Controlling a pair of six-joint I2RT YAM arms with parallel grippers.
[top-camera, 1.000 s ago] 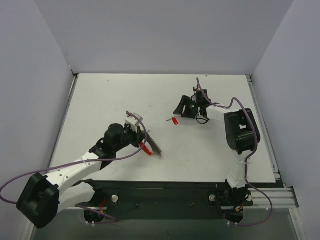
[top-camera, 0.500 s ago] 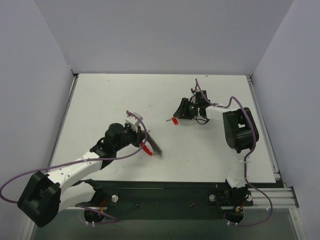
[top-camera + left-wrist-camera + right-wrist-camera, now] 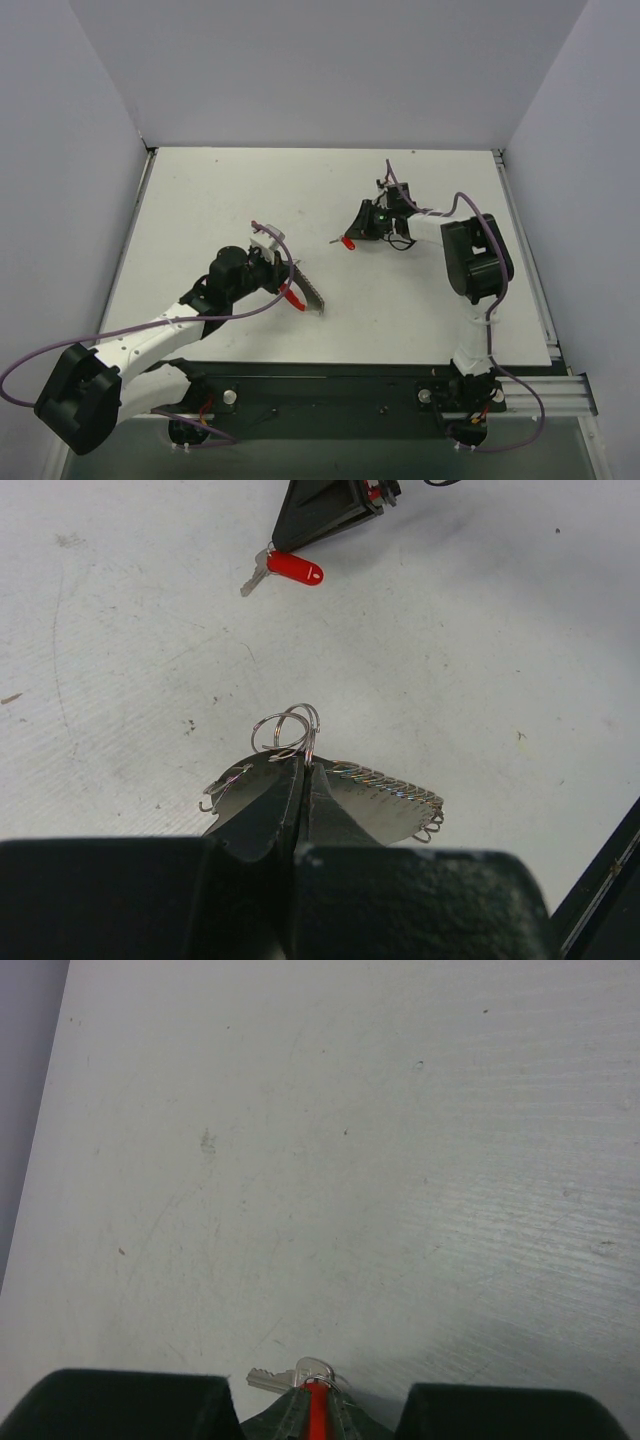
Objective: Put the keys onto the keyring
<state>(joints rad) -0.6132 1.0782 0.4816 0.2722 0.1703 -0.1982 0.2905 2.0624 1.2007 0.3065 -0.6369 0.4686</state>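
I see one tiny key (image 3: 295, 567): a red plastic head, a thin silver blade and a small wire loop where they meet. It rests on the bench (image 3: 200, 200), right of the bench's middle, with its red head pinched between the right fingers (image 3: 318, 515) and its blade pointing toward the bench's left side. The keyring (image 3: 287, 728) sits left of the bench's middle, nearer the front edge, clamped in the left fingers (image 3: 262, 815). It shows overlapping silver wire loops, a toothed grey arc and a short red stretch.
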